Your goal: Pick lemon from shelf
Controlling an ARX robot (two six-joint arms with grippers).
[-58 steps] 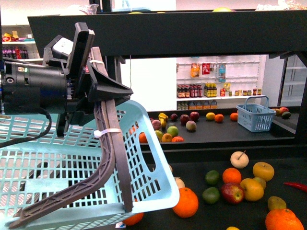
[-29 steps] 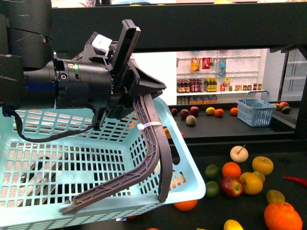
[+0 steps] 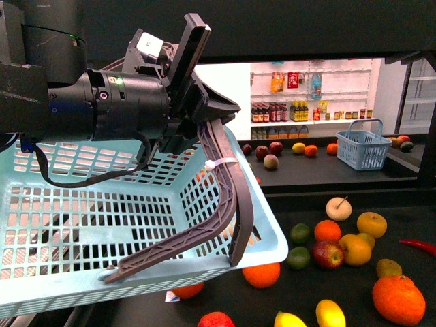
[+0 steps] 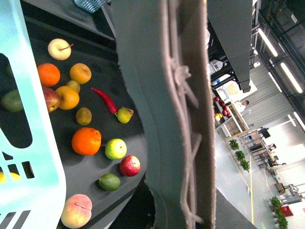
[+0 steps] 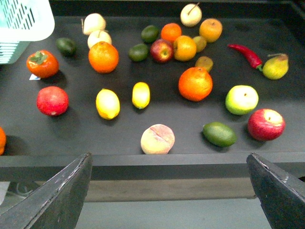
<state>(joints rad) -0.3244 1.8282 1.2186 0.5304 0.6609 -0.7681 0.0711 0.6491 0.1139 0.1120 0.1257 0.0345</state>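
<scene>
No legible text — bottle labels (image 3: 272, 111) blurred.

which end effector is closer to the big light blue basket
Left. The left end effector grips the basket handle; the right end effector hangs open off the shelf front edge, apart from it.

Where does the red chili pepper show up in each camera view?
Front view: the red chili pepper lies at the right edge, on the shelf tray.
Left wrist view: past the blue basket, the red chili pepper lies beside the pear.
Right wrist view: the red chili pepper lies beside the pear.
Shared landmark: the big orange near it, in all three.
</scene>
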